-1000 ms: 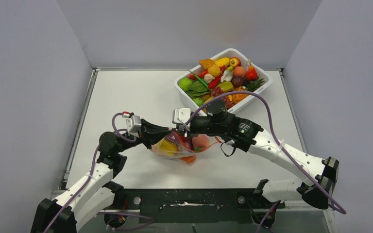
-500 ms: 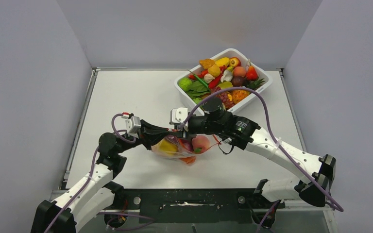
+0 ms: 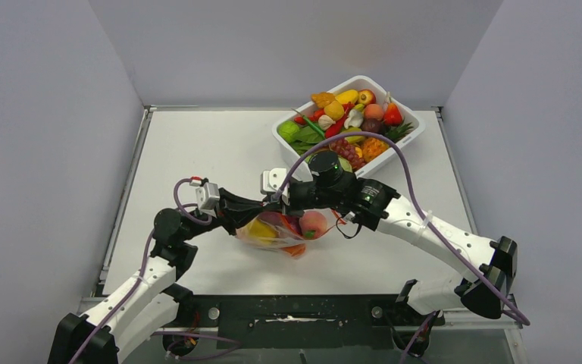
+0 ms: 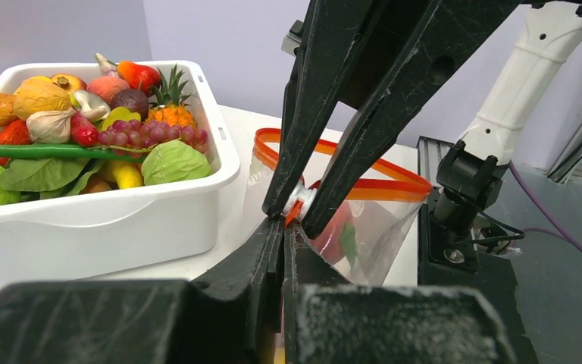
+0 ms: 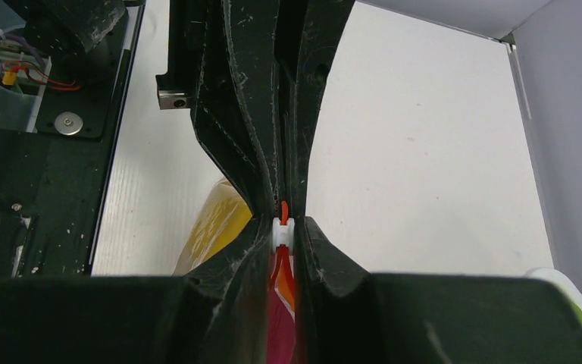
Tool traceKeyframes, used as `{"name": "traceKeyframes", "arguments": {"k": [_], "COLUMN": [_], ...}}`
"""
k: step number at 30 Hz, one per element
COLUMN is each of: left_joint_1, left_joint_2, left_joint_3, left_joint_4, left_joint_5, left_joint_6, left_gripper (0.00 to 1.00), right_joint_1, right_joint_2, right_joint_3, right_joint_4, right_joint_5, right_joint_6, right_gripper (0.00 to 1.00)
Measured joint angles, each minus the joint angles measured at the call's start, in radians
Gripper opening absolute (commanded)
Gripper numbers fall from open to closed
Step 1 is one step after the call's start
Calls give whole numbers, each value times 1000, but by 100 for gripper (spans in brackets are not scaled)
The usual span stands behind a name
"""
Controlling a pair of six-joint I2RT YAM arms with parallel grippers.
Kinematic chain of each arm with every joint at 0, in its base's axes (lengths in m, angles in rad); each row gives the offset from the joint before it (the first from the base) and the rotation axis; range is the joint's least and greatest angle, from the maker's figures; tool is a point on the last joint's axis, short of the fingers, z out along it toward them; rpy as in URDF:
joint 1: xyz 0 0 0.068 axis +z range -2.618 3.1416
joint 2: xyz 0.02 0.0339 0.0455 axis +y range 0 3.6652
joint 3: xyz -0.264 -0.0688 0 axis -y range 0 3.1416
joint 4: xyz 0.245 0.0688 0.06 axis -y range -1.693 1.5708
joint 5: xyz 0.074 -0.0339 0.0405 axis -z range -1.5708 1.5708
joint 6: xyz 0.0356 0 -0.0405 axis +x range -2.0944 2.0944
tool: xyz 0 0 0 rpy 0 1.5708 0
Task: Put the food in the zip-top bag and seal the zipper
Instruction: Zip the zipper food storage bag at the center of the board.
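Left tool (image 4: 282,226) clenched, apparently on zip-top bag (image 4: 371,224) corner, tip to tip with right tool (image 5: 283,226), clamped on white slider (image 4: 297,199). Below both, food (image 3: 312,222) sits in bag. Risk: slider slips pinch, leaving zipper (image 4: 394,187) gaping; hard tug pulls corner from left tool.

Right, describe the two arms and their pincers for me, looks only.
Left arm and right arm: white links, black joints, a purple cable looping along each. Left pincer and right pincer: black, long tapering fingers, scuffed whitish.
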Motion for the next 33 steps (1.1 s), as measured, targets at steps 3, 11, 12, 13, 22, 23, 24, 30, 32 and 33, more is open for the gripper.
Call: {"name": "traceKeyframes", "arguments": {"k": [3, 11, 12, 13, 22, 23, 24, 30, 32, 33], "left_joint_1": [0, -3, -4, -6, -8, -8, -8, -4, 4, 7], "left_joint_2": [-13, -43, -40, -35, -56, -68, -79, -121, -122, -126], "left_joint_3": [-10, -25, -24, -23, 3, 4, 5, 32, 63, 74], "left_joint_4": [3, 39, 55, 70, 53, 44, 34, -77, -143, -171], "left_joint_5": [-2, -18, -18, -18, -42, -49, -53, -85, -90, -93], "left_joint_6": [0, -28, -41, -50, -72, -68, -64, -50, -38, -31], "left_gripper": [0, 0, 0, 0, 0, 0, 0, 0, 0, 0], "right_joint_1": [-1, -43, -54, -64, -119, -123, -126, -171, -193, -202], "right_joint_2": [-1, -40, -48, -56, -114, -126, -139, -218, -243, -256], "right_joint_3": [-1, -26, -27, -27, -30, -36, -43, -78, -82, -87], "right_joint_4": [-2, -8, -17, -26, -122, -129, -137, -222, -254, -267], "right_joint_5": [2, -37, -42, -48, -56, -54, -51, -18, -3, 5], "right_joint_6": [4, 21, 23, 25, 39, 39, 40, 41, 42, 42], "right_gripper": [0, 0, 0, 0, 0, 0, 0, 0, 0, 0]}}
